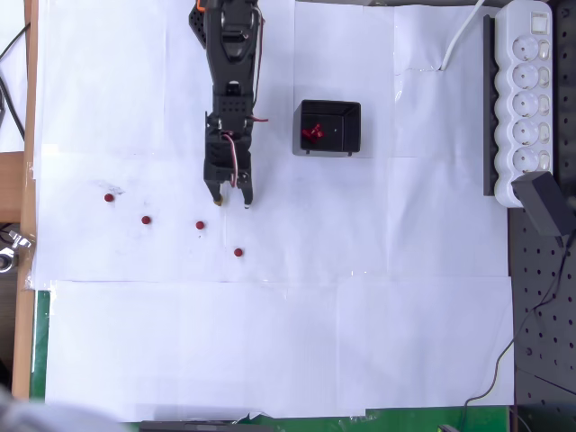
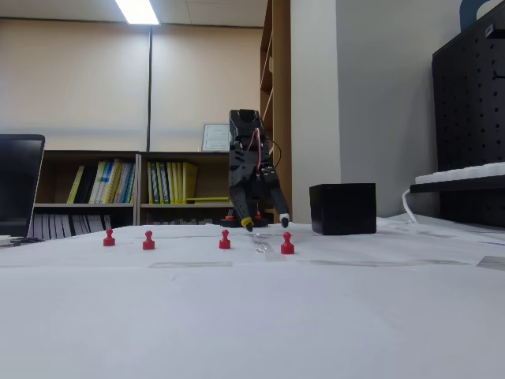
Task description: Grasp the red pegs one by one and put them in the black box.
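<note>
Four red pegs loose on the white-papered tabletop (image 1: 270, 342), strung in a shallow line in the overhead view: one far left (image 1: 109, 197), then (image 1: 146, 220), then (image 1: 200, 225), and the last lowest and rightmost (image 1: 238, 253). Same four upright in the fixed view (image 2: 109, 238) (image 2: 148, 240) (image 2: 225, 239) (image 2: 287, 243). More red, tangled together and too small to count, inside the black box (image 1: 329, 127), well to the right of the arm overhead; from the side, a plain black cube (image 2: 342, 208) with contents hidden. Gripper (image 1: 231, 196) pointing down, tips just above the paper (image 2: 266, 224), jaws apart and holding nothing, between and slightly behind the two right-hand pegs, touching neither. White power strip (image 1: 526, 90) at the right edge overhead, no readable marking. Bookshelf (image 2: 134, 189) behind, book spines too blurred to read; framed sheet (image 2: 215, 137) on top likewise illegible.
</note>
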You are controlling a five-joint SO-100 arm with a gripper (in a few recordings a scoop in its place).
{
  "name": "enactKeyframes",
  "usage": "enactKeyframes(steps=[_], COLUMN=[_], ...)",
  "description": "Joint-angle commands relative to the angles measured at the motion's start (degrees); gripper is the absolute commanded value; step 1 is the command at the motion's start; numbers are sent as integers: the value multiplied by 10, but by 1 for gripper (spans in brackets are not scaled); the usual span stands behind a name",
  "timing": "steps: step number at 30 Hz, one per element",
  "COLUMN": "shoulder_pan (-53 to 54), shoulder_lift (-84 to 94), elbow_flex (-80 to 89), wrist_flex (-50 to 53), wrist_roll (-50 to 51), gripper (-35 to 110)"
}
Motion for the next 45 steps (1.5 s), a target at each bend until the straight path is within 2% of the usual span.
enactKeyframes(steps=[1,10,15,45], shoulder_pan=[-18,-43,-47,-24], shoulder_lift=[25,74,92,299], elbow_flex=[11,-1,-4,224], wrist_flex=[-81,-236,-280,-268], wrist_roll=[4,23,27,33], gripper=[20,20,20,20])
